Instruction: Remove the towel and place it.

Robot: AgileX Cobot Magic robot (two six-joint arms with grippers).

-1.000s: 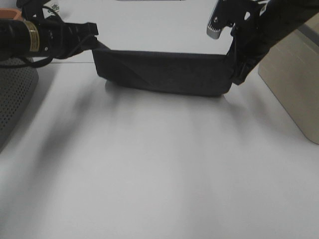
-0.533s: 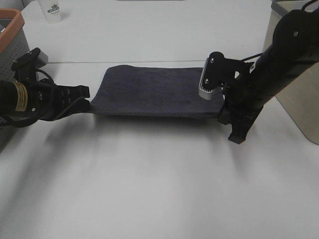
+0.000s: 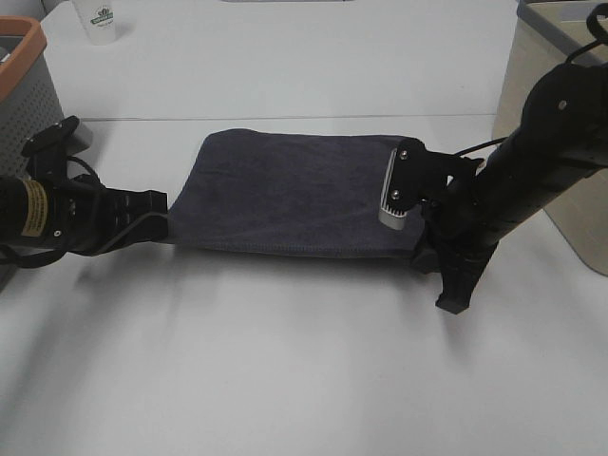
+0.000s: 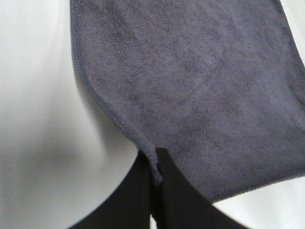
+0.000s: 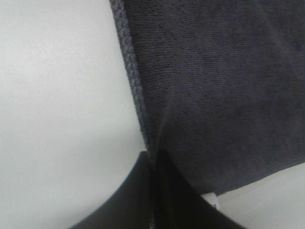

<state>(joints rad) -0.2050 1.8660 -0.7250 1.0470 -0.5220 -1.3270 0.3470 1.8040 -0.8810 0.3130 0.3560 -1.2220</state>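
The dark charcoal-grey towel [image 3: 294, 195] lies spread over the middle of the white table, its far part flat and its near edge held. My left gripper [image 3: 169, 226] is shut on the towel's near left corner; the left wrist view shows the stitched hem [image 4: 114, 119] running into the closed fingers [image 4: 143, 191]. My right gripper [image 3: 423, 255] is shut on the near right corner; in the right wrist view the towel [image 5: 214, 86] is pinched between the closed fingers [image 5: 138, 191], with a bit of white tag [image 5: 211, 199] beside them.
A grey perforated basket with an orange rim [image 3: 24, 81] stands at the far left. A beige bin [image 3: 560, 142] stands at the right edge. A white cup [image 3: 98, 19] stands at the back left. White table [image 3: 285, 361] lies in front of the towel.
Both grippers have come down and towards the front with the towel. The towel went from hanging folded between them to lying with its far part on the table and its near edge still held up.
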